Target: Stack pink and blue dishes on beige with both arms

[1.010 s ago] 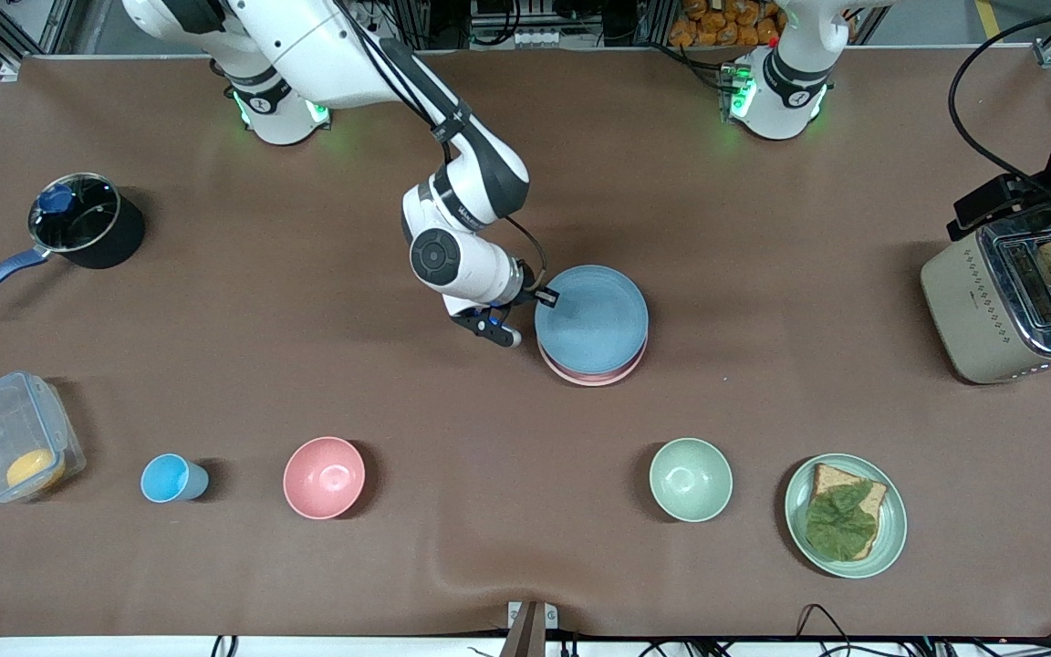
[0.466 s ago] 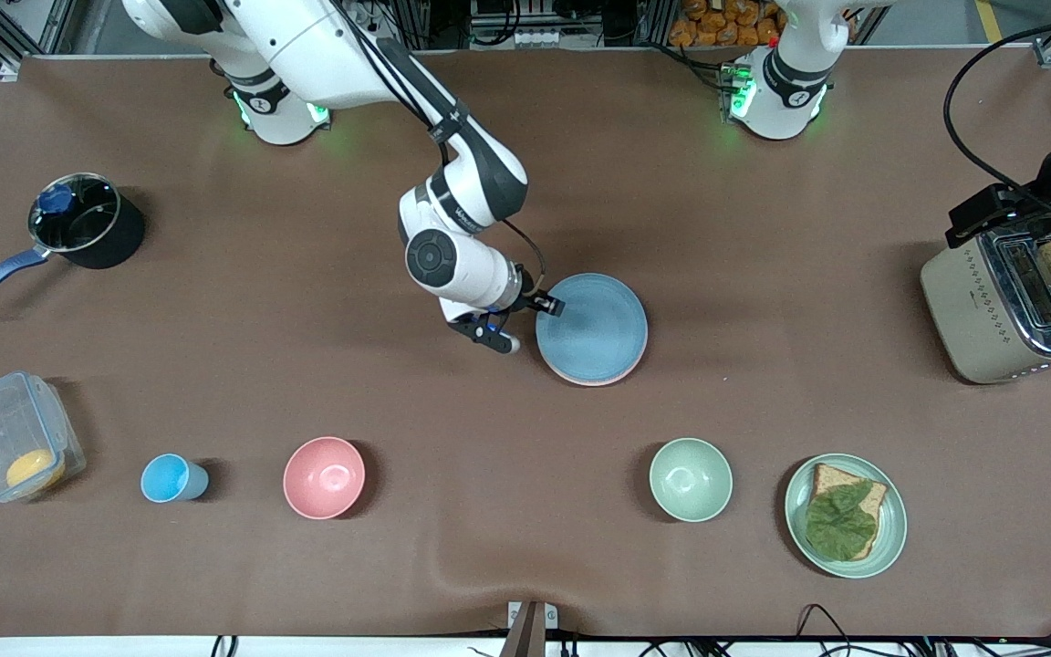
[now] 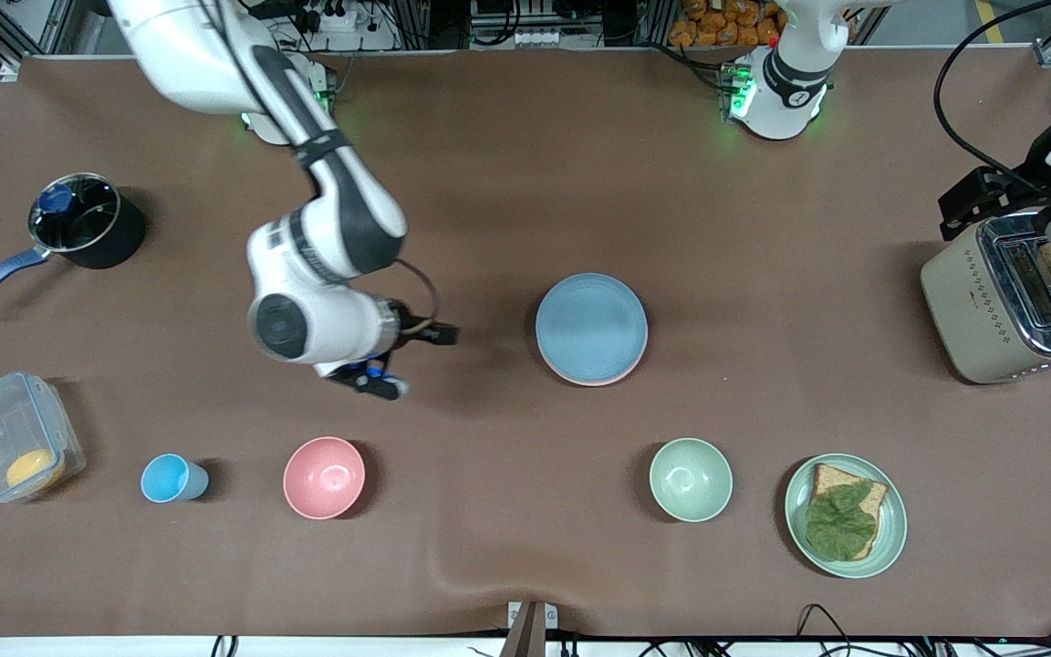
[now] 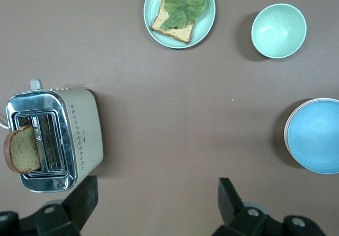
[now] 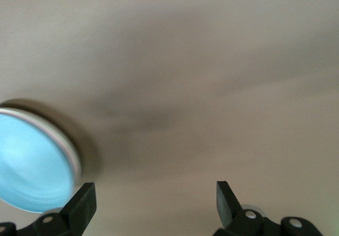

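Note:
The light blue plate [image 3: 591, 324] lies flat on top of the pale pink plate [image 3: 595, 378] at the middle of the table, and only a thin pink rim shows under it. The beige plate is hidden under this stack. My right gripper [image 3: 418, 361] hangs open and empty over bare table, apart from the stack and toward the right arm's end. In the right wrist view the blue plate [image 5: 32, 167] sits off to one side of the right gripper [image 5: 153, 204]. My left gripper [image 3: 1050, 214] is open [image 4: 157, 204], high above the toaster. The stack [image 4: 317, 135] also shows in the left wrist view.
A toaster [image 3: 1004, 306] with a bread slice stands at the left arm's end. Nearer the front camera are a green plate with toast and lettuce [image 3: 845, 516], a pale green bowl [image 3: 691, 479], a pink bowl [image 3: 324, 477], a blue cup [image 3: 170, 478] and a clear container [image 3: 10, 438]. A pot [image 3: 83, 224] stands at the right arm's end.
The right gripper let go of the blue plate, which settled flat on the pink plate. It then swung away toward the right arm's end. The left arm shifted slightly above the toaster.

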Robot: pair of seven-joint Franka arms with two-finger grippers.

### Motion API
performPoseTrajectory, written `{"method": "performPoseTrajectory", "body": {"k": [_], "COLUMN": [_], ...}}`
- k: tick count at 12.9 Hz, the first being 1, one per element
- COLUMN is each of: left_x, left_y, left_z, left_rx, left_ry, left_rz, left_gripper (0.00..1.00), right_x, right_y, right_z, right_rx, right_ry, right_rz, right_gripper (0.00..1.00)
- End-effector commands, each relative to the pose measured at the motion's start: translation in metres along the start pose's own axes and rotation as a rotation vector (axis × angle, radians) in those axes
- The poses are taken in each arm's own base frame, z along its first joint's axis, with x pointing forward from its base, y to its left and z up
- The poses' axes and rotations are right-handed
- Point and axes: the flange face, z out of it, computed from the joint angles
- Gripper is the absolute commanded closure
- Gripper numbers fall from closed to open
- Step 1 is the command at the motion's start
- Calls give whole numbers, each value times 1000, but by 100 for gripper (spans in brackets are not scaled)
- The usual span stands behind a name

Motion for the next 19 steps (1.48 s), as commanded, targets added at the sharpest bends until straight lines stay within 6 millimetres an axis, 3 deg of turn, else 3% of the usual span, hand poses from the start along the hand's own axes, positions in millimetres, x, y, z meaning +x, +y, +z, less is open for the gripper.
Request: {"method": "performPoseTrajectory", "body": {"k": [1,4,6,7,14,19], "left_x": [-3,-4,-4,-4,-4,-4], "left_y": [0,-2,-2,-4,-2,3], "left_z": [-8,-7,-7,-7,-7,-7], "left_rx": [-34,-64,-64,-63,-63,-64], "left_ry": [-4,-15,-16,-16,-18,-19], "left_rz": [1,-12,-12,-15,-14,-6], "left_gripper": [0,0,0,0,0,0], "right_x": [15,37,40,35,-4,-61], "right_y": [58,136,188,201,197,198], "right_z": [-39,-88,-127,-142,-202,-265], "right_rx": [-94,-91,-82,-76,-165,-182], "right_ry": [39,59,79,85,189,295], "right_rz": [-99,-161,-243,-284,-347,-366], "right_gripper": [0,0,0,0,0,0]}}
